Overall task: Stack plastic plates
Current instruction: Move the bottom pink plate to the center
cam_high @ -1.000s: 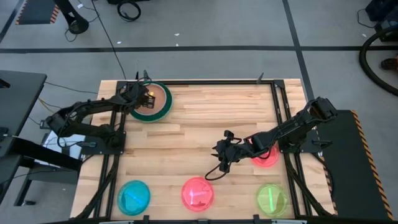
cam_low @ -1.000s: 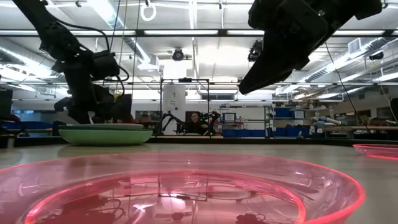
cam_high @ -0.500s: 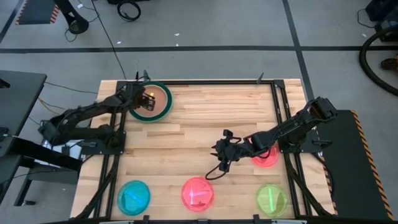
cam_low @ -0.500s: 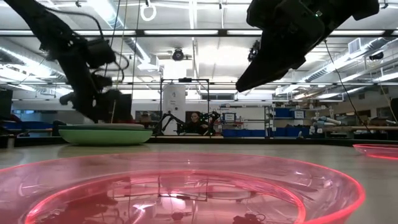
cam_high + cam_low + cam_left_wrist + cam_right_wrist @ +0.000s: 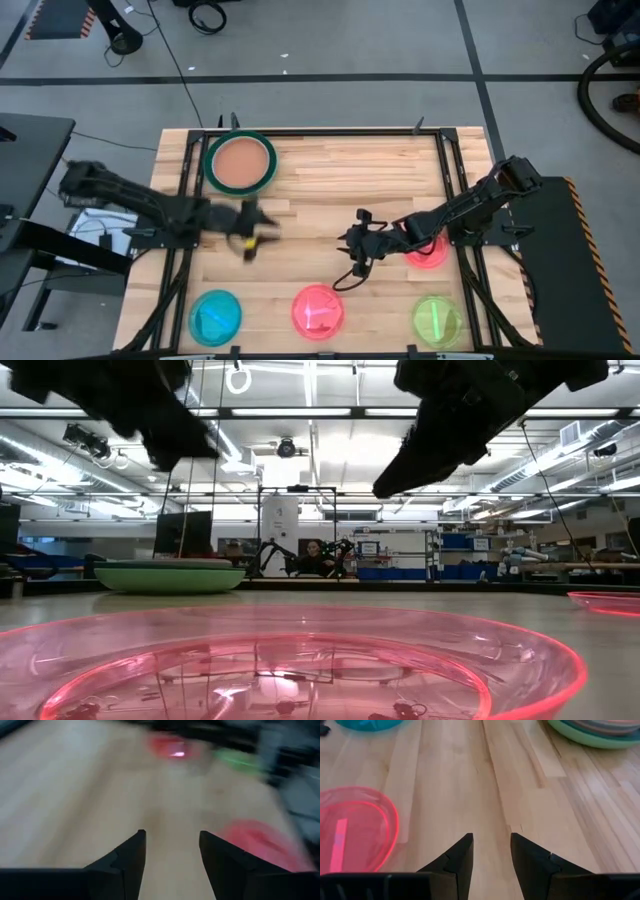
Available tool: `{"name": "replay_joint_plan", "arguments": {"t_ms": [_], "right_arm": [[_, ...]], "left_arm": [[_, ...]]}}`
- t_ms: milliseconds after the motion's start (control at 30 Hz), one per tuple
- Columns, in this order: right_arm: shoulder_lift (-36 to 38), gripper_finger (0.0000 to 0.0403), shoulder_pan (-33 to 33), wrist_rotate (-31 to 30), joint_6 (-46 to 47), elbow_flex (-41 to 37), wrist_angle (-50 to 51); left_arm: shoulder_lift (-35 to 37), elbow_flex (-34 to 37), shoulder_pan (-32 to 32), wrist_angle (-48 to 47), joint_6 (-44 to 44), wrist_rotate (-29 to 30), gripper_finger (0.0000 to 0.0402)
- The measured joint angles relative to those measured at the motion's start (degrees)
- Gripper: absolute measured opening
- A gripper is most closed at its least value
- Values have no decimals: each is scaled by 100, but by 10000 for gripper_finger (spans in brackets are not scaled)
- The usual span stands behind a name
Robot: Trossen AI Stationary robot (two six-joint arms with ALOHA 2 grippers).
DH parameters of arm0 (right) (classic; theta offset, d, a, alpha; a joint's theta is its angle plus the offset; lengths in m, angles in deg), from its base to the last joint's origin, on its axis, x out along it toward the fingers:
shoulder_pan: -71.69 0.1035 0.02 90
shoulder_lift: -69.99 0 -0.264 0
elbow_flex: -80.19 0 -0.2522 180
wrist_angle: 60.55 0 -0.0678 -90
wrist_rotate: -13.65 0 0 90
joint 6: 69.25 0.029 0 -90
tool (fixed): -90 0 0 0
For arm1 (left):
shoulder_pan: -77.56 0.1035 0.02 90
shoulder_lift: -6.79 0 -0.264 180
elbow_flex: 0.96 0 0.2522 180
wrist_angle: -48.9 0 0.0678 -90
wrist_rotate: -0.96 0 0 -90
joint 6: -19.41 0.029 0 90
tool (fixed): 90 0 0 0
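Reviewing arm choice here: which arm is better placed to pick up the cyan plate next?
Left, probably. The left tool is open, empty and over the table's left half, nearer the cyan plate. The right tool, also open and empty, hangs farther off, closer to the red plate.

The left wrist view is smeared by motion — red plate [image 5: 170,746], green plate [image 5: 239,760] and pink plate [image 5: 260,842] are reduced to blobs. The left gripper [image 5: 250,235] is blurred too.
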State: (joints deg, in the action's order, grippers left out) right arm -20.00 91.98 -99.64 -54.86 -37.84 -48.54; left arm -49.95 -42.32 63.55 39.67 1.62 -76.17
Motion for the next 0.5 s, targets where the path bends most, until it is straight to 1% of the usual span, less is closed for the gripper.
{"name": "replay_joint_plan", "arguments": {"t_ms": [67,133,233,333,433,500], "right_arm": [[-8,138,149,-119,9,0,8],[-86,138,314,-275,157,0,7],[-302,138,531,-349,840,79,84],[-605,138,780,-337,1607,368,685],[-838,138,1050,-298,2201,866,1748],[-968,138,1209,-277,2505,1280,2385]], "left_arm": [[-412,-5,-707,711,282,80,192],[-891,-5,-1264,1278,494,252,192],[-1633,-4,-1879,2221,314,537,192],[-2338,-29,-2340,3136,22,878,192],[-3019,-74,-2653,4126,-140,1047,192],[-3446,-224,-2817,4355,-210,1061,192]]}}
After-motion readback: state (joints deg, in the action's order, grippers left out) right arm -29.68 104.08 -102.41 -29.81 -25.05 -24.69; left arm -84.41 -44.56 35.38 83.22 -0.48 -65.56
